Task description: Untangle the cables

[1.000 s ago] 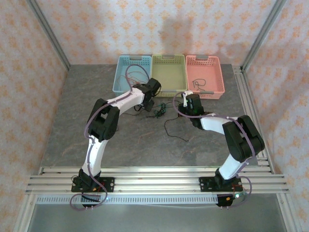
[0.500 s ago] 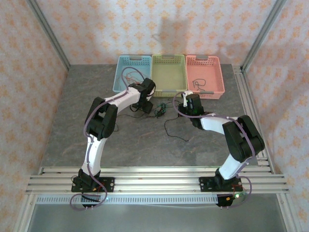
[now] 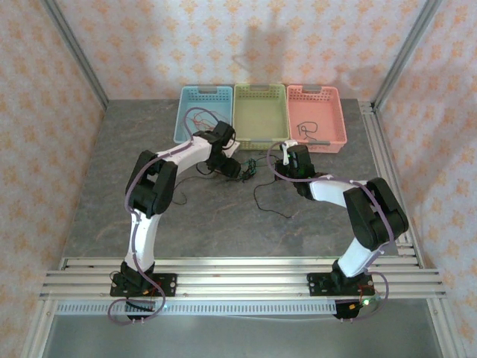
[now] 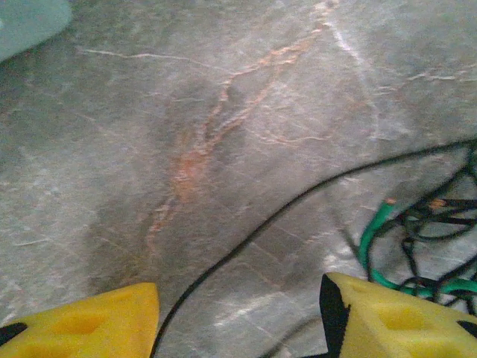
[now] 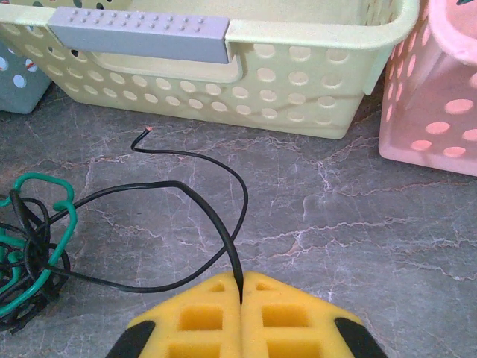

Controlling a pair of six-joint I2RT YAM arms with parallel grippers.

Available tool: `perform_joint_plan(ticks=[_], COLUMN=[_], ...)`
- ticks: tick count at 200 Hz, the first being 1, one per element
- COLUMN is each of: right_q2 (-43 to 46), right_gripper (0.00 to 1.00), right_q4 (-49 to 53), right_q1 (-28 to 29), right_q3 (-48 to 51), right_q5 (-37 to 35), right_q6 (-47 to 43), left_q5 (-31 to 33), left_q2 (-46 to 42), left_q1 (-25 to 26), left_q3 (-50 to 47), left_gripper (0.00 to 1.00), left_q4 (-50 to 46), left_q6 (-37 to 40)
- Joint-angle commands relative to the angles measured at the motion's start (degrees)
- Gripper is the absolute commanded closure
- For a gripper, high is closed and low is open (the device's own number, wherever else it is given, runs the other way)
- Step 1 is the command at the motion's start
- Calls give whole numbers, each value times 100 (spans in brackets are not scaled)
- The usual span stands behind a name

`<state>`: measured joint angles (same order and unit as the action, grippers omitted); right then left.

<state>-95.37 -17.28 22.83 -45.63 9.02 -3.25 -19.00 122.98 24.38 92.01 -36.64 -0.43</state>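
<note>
The cables (image 5: 30, 246) lie in a green-and-black clump on the bench (image 5: 358, 216), near the green basket (image 5: 298, 74). One black strand (image 5: 201, 194) loops out — pinched in the closed jaws of the right gripper (image 5: 241, 287). The left gripper (image 4: 238, 313) hovers beside the clump, jaws parted about halfway and gripping nothing — a black wire (image 4: 283, 216) runs between them.

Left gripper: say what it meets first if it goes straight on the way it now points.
Most likely the black cable running between the open jaws of the left gripper, then the table right under it; depth is hard to judge.
</note>
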Motion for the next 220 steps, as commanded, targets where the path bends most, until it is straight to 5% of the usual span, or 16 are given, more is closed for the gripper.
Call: perform_joint_plan(ticks=[1,33,54,68,117,169,220], right_q2=[-25,-20,-8,-12,258,802,1080], right_gripper=[100,100,100,100,100,100,100], right_q4=[-100,-92,-92,-92,-246,-698,-1089], right_q1=[30,29,30,31,-12,-556,-1163], right_q3=[-98,-96,-96,-98,119,682,1169], right_q5=[54,51,32,-1,-1073,-1702,-1616], right_q6=[-38,-49,-47,-45,230,1198,2012], left_q5=[-327,-85,177,532,2411,2676,2834], left_q2=[-293,-32,-142,-337,-1693,-3620,-4580], left_q1=[22,30,29,32,-199,-1457,-2417], left_q3=[-133,114,23,-145,-1460,-3610,-4727], left_gripper=[41,55,77,100,100,100,100], left_q4=[82,-197,-66,150,1417,2941,3430], left_q6=[43,91,54,-25,-793,-2393,-3341])
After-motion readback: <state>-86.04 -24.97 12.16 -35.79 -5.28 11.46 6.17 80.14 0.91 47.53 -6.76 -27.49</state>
